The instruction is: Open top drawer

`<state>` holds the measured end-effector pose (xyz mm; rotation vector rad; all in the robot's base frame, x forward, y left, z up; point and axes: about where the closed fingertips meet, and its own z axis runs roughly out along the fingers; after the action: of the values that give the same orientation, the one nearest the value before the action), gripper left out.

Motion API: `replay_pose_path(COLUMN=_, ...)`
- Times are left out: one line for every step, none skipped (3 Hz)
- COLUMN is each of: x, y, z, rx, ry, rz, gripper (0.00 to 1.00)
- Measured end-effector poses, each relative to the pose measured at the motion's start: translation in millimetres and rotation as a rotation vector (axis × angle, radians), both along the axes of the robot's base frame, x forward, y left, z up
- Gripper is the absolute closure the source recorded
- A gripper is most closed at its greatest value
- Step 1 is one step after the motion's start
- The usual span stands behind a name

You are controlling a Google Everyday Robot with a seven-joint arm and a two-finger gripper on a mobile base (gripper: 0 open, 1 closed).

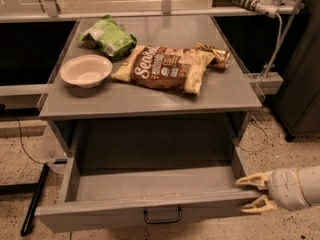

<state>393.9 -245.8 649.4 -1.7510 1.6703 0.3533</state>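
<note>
The top drawer (pixel 150 186) is pulled far out from under the grey cabinet top (pixel 150 101). Its shallow grey tray shows nothing inside. Its flat front panel (pixel 100 216) carries a small black loop handle (pixel 162 215) near the bottom edge of the view. My gripper (pixel 251 192) comes in from the right, at the drawer's front right corner. Its two pale fingers (pixel 250 180) are spread apart, one above the other, with the right end of the front panel between them. The lower drawers are out of view.
On the cabinet top lie a white bowl (pixel 86 70), a green snack bag (pixel 109 37), a brown chip bag (pixel 164 67) and a small gold wrapper (pixel 216 54). A black rod (pixel 34 199) leans on the speckled floor at left. A dark cabinet (pixel 300 69) stands at right.
</note>
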Motion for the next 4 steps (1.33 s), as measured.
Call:
replay_pose_path(x=-1.5, y=0.4, z=2.9, rx=0.000, ry=0.000, rz=0.000, gripper=1.00)
replay_pose_path(x=-10.1, y=-1.5, z=2.9, rx=0.001, ry=-0.001, rz=-0.004, gripper=1.00)
replay_pose_path(x=-11.9, y=-0.3, z=3.7, rx=0.001, ry=-0.001, rz=-0.004, gripper=0.82)
replay_pose_path(x=-11.9, y=-0.3, z=3.7, rx=0.001, ry=-0.001, rz=-0.004, gripper=0.58)
